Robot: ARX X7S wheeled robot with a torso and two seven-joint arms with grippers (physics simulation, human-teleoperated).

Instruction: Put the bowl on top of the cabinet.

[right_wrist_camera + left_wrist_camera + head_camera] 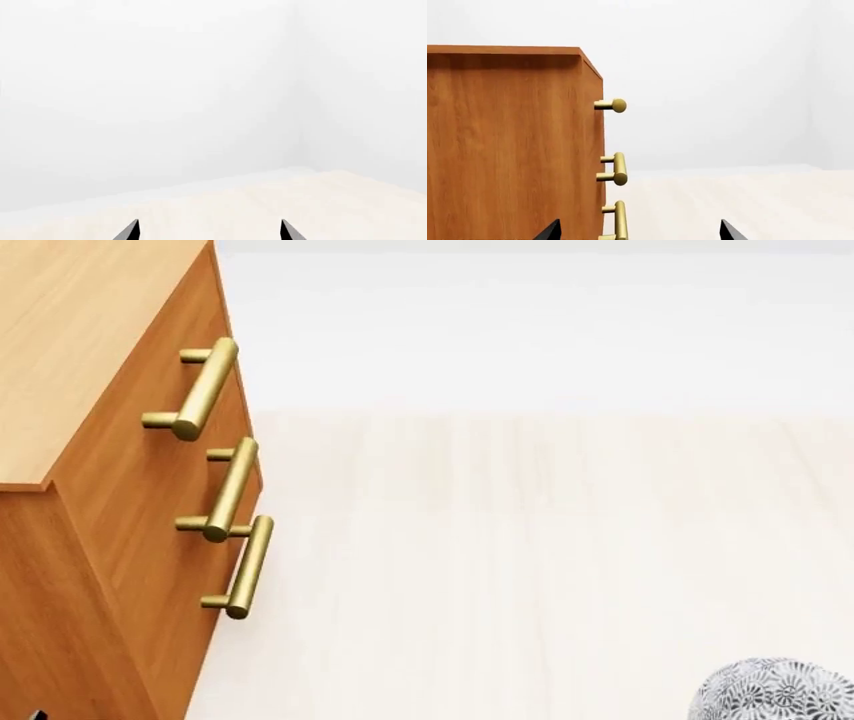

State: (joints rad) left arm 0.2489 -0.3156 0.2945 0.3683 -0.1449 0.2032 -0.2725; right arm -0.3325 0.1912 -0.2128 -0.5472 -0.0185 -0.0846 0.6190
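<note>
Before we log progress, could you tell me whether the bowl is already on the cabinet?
No, the bowl sits on the floor, apart from the cabinet.

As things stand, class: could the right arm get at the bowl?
Probably yes. The bowl sits low on the robot's right with bare floor around; the right gripper is open, holding nothing.

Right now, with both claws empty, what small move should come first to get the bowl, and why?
Probably bring the right claw down toward the bowl. The bowl sits on the pale surface at the head view's lower right, only partly in frame, and the right wrist view shows no bowl yet, only wall and surface. The left claw faces the cabinet, away from the bowl. Both claws look open and empty.
</note>
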